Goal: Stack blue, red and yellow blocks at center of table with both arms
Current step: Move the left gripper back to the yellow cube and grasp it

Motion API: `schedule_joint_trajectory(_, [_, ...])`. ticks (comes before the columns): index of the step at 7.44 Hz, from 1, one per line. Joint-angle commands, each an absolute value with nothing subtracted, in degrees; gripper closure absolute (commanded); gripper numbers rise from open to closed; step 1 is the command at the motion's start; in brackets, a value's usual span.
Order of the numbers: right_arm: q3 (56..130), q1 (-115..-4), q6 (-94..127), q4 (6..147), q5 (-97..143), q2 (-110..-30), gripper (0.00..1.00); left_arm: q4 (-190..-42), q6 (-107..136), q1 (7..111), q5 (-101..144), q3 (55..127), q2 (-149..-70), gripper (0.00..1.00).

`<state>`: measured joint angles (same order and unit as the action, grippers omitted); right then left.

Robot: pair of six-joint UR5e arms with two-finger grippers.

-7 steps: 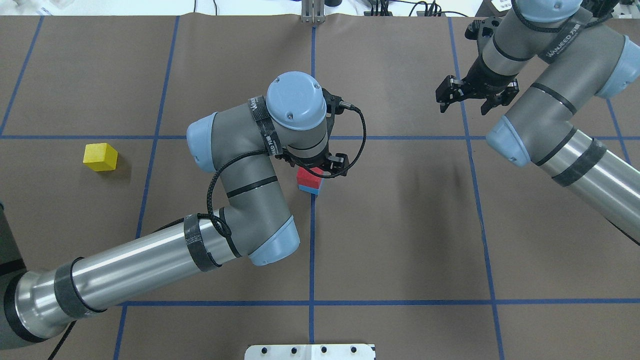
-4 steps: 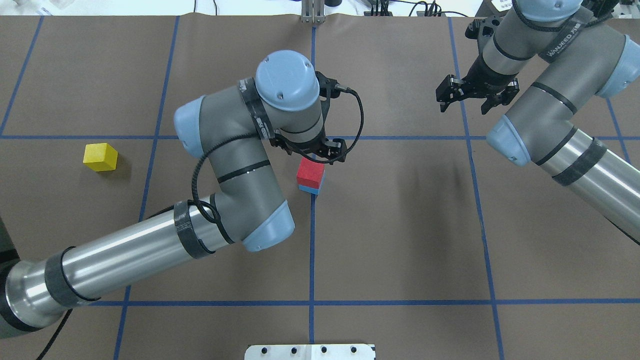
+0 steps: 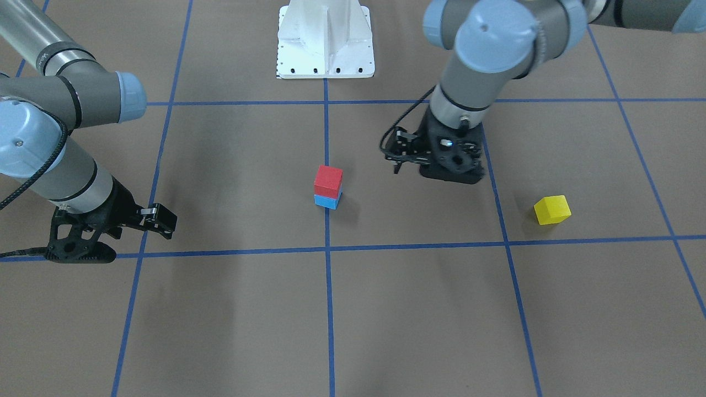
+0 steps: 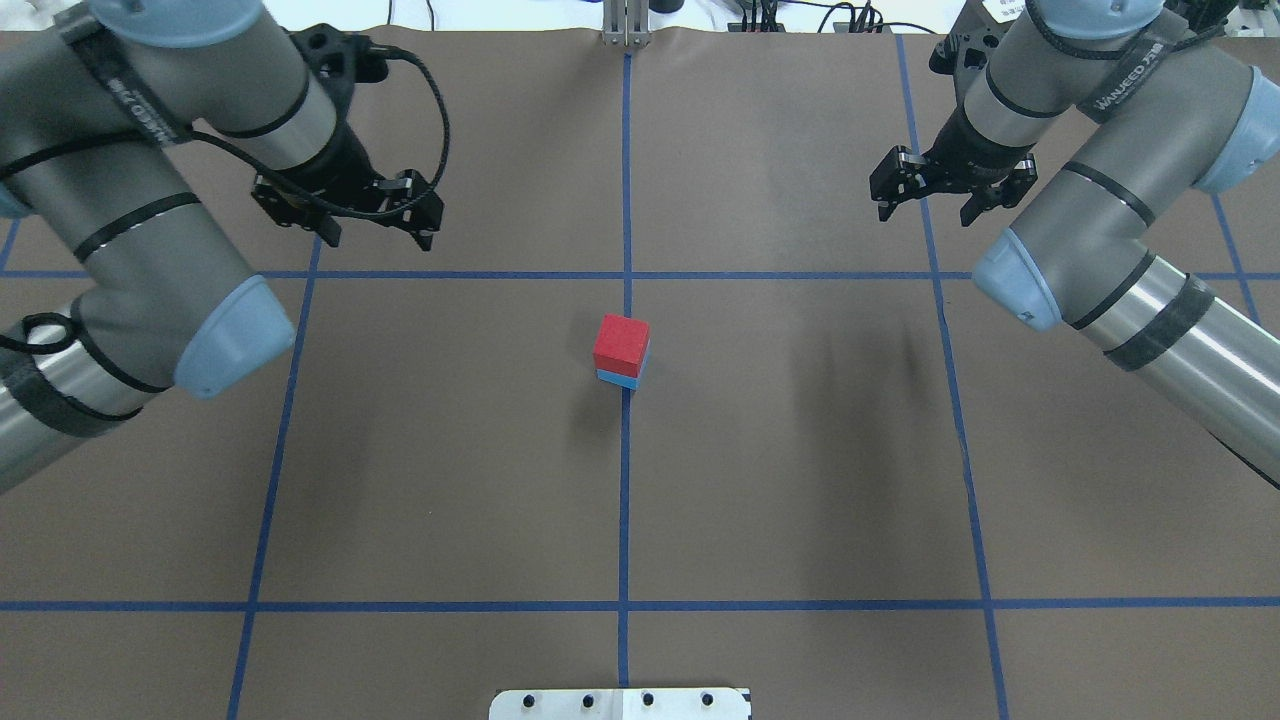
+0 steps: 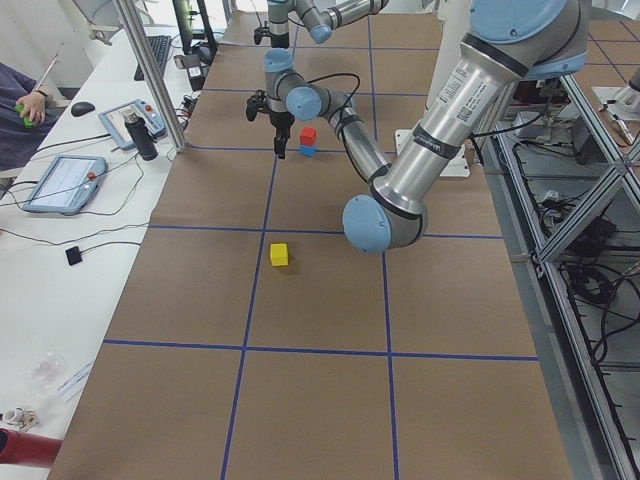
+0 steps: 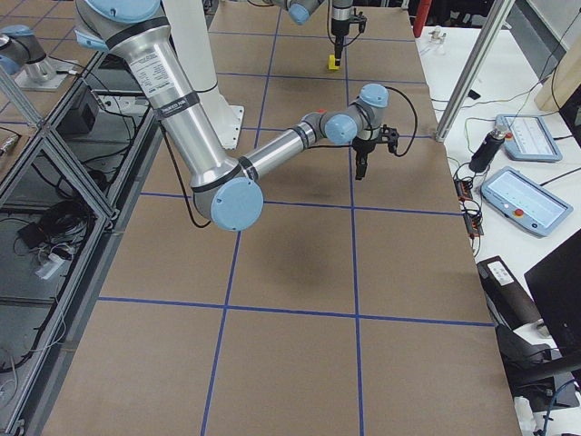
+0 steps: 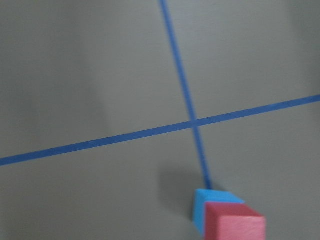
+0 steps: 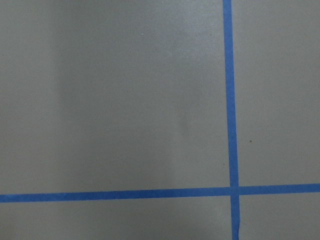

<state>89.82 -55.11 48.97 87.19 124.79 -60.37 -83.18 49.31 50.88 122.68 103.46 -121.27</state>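
A red block (image 4: 621,343) sits on a blue block (image 4: 617,378) at the table's centre, also in the front view (image 3: 329,179) and the left wrist view (image 7: 235,227). The yellow block (image 3: 552,209) lies alone on the robot's left side. The left arm hides it in the overhead view. It also shows in the exterior left view (image 5: 279,254). My left gripper (image 4: 380,238) is open and empty, up off the table, to the left of and beyond the stack. My right gripper (image 4: 926,215) is open and empty at the far right.
The brown table cover carries a grid of blue tape lines (image 4: 626,500). The white robot base plate (image 4: 620,703) sits at the near edge. A side desk with tablets (image 5: 65,180) runs along the far edge.
My left gripper has left the red block on the blue one and swung away up and to the left. Its arm now covers the yellow block from overhead. The right arm has barely moved.
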Motion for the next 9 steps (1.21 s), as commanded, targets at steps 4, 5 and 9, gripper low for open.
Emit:
schedule_joint_trajectory(4, [89.7,-55.0,48.9,87.1,124.6,-60.5,0.00,-103.9,46.7,55.6,122.5,96.0,-103.3,0.00])
schedule_joint_trajectory(5, [89.6,-55.0,48.9,87.1,124.6,-60.5,0.00,-108.8,48.2,55.3,122.5,91.8,-103.5,0.00])
schedule_joint_trajectory(9, [89.6,-55.0,48.8,87.1,124.6,-60.6,0.00,-109.4,47.8,55.1,122.3,88.7,-103.8,0.00])
